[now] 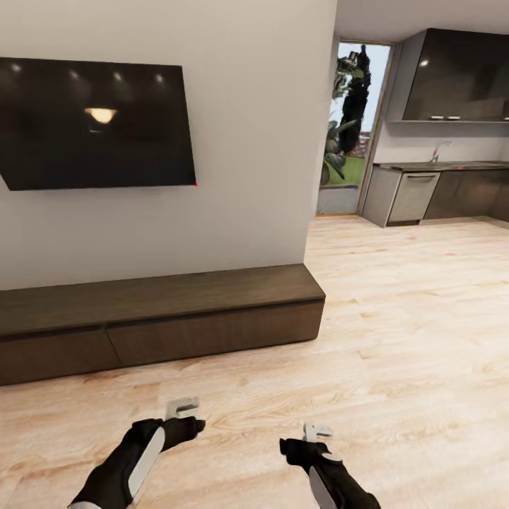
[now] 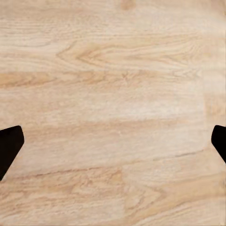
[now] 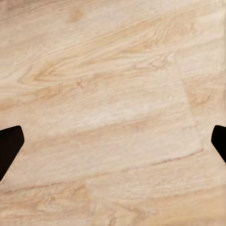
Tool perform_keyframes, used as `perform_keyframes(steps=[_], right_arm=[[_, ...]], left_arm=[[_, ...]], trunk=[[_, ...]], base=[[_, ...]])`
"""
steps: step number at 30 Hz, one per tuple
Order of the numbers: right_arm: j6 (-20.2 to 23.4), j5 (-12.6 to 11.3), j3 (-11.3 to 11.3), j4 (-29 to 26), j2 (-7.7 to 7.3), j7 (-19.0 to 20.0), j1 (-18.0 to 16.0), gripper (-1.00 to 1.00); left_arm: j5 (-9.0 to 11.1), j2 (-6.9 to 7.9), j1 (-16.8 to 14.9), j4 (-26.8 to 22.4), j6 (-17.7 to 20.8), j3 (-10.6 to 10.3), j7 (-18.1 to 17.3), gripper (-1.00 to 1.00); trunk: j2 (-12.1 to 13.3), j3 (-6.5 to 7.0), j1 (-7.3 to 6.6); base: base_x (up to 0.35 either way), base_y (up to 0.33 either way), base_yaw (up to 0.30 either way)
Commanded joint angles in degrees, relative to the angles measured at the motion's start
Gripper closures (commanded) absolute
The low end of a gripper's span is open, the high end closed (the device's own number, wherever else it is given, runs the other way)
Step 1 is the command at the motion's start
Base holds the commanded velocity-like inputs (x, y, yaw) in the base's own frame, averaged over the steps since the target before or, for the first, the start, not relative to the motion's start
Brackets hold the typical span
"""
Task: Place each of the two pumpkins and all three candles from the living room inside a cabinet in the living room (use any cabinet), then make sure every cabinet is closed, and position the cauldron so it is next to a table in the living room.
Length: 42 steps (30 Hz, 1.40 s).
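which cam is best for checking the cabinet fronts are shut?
Head view. It shows the cabinet whole, along the wall under the TV, both fronts flush and closed. The two wrist views look down at bare wood floor between wide-spread fingertips, so they tell nothing about the cabinet.

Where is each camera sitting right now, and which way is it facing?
Head view: on the robot's head, looking forward and down at the cabinet under the wall TV, kitchen beyond; both arms show, with the left tool and right tool.
Left wrist view: near the left tool, facing down at the wood floor; dark fingertips at the edges, spread wide.
Right wrist view: near the right tool, likewise.
Both wrist views share bare floor planks.
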Motion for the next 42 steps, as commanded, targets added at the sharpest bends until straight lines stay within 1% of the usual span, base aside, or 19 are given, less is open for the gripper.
perform_keyframes(steps=[1, 2, 3, 5, 6, 8, 11, 17, 21, 22, 23, 24, 25, 26, 27, 30, 32, 38, 42], right_arm=[[1.3, -0.6, 0.0, -1.5, 0.04, -0.3, -0.1, -1.0], [2.2, -0.7, 0.0, -2.8, 0.06, -0.3, -0.2, -1.0], [4.2, -1.2, 0.0, -5.4, 0.09, -0.3, -0.5, -1.0], [6.3, -2.5, -0.1, -8.1, 0.09, -0.3, -0.9, -1.0], [8.5, -4.9, -0.1, -10.5, 0.03, -0.3, -1.4, -1.0], [10.4, -8.0, -0.1, -12.2, -0.07, -0.4, -2.0, -1.0], [12.9, -12.7, -0.1, -14.0, -0.17, -0.6, -3.4, -1.0], [13.9, -16.0, 0.3, -15.2, 0.09, -0.9, -4.8, -1.0], [14.3, -24.0, -1.3, -15.3, -0.16, -0.6, -5.7, -1.0], [14.4, -29.1, -2.3, -15.3, -0.57, -0.4, -6.0, -1.0], [14.4, -31.8, -2.7, -15.2, -0.95, -0.2, -6.1, -1.0], [14.5, -37.2, -3.2, -14.9, -1.92, 0.1, -6.3, -1.0], [14.6, -39.7, -3.3, -14.8, -2.37, 0.2, -6.3, -1.0], [14.7, -43.9, -3.4, -14.6, -3.11, 0.5, -6.4, -1.0], [14.7, -45.6, -3.5, -14.5, -3.43, 0.5, -6.4, -1.0], [14.6, -49.7, -3.7, -14.2, -4.32, 0.4, -6.5, -1.0], [14.3, -50.8, -3.6, -13.9, -4.5, 0.1, -6.6, -1.0], [13.9, -52.2, -3.9, -13.7, -4.48, -0.3, -6.6, -1.0], [14.0, -55.3, -6.0, -13.6, -4.82, 0.4, -6.5, -1.0]], left_arm=[[1.0, 0.71, 0.0, -4.4, 3.0, -0.1, 0.2, -1.0], [1.8, 1.26, 0.1, -8.1, 5.6, 0.0, 0.2, -1.0], [3.2, 2.08, 0.1, -14.4, 10.6, 0.9, 0.2, -1.0], [4.4, 2.62, 0.0, -19.5, 15.4, 2.9, 0.3, -1.0], [5.2, 2.96, -0.3, -23.7, 19.9, 5.6, 0.3, -1.0], [5.8, 3.18, -1.0, -27.5, 23.4, 8.6, 0.4, -1.0], [6.6, 3.41, -2.4, -33.3, 27.0, 12.6, 0.3, -1.0], [9.6, 3.53, -3.2, -36.6, 27.1, 14.6, 0.3, -1.0], [10.9, 3.61, -3.3, -37.6, 27.1, 14.7, 0.0, -1.0], [12.2, 3.63, -3.4, -37.8, 27.1, 14.6, -0.1, -1.0], [13.0, 3.63, -3.4, -37.8, 27.1, 14.6, -0.2, -1.0], [14.5, 3.67, -3.4, -37.9, 27.1, 14.4, -0.3, -1.0], [15.0, 3.69, -3.3, -38.0, 27.1, 14.3, -0.3, -1.0], [15.8, 3.71, -3.3, -38.0, 27.1, 13.6, -0.4, -1.0], [16.2, 3.72, -3.3, -38.0, 27.1, 13.1, -0.4, -1.0], [16.9, 3.72, -3.3, -38.0, 27.1, 10.3, -0.4, -1.0], [17.2, 3.73, -3.3, -38.1, 27.1, 8.8, -0.5, -1.0], [18.9, 3.74, -3.3, -38.2, 27.1, 7.6, -0.7, -1.0], [20.0, 3.74, -3.3, -38.3, 27.1, 7.3, -0.9, -1.0]], trunk=[[0.0, -0.07, 0.0], [0.0, -0.07, 0.0], [0.0, -0.07, 0.0], [0.0, -0.07, 0.0], [0.0, -0.07, 0.0], [0.0, -0.07, 0.0], [0.0, -0.07, 0.0], [0.0, -0.07, 0.0], [0.0, -0.07, 0.0], [0.0, -0.07, 0.0], [0.0, -0.07, 0.0], [0.0, -0.07, 0.0], [0.0, -0.07, 0.0], [0.0, -0.07, 0.0], [0.0, -0.07, 0.0], [0.0, -0.07, 0.0], [0.0, -0.07, 0.0], [0.0, -0.07, 0.0], [0.0, -0.07, 0.0]], base=[[0.0, 0.0, 0.0], [0.0, 0.0, 0.0], [0.0, 0.0, 0.0], [0.0, 0.0, 0.0], [0.0, 0.0, 0.0], [0.0, 0.0, 0.0], [0.0, 0.0, 0.0], [0.0, 0.0, 0.0], [0.0, 0.0, 0.0], [0.0, 0.0, 0.0], [0.0, 0.0, 0.0], [0.0, 0.0, 0.0], [0.0, 0.0, 0.0], [0.0, 0.0, 0.0], [0.0, 0.0, 0.0], [0.0, 0.0, 0.0], [0.0, 0.0, 0.0], [0.0, 0.0, 0.0], [0.0, 0.0, 0.0]])
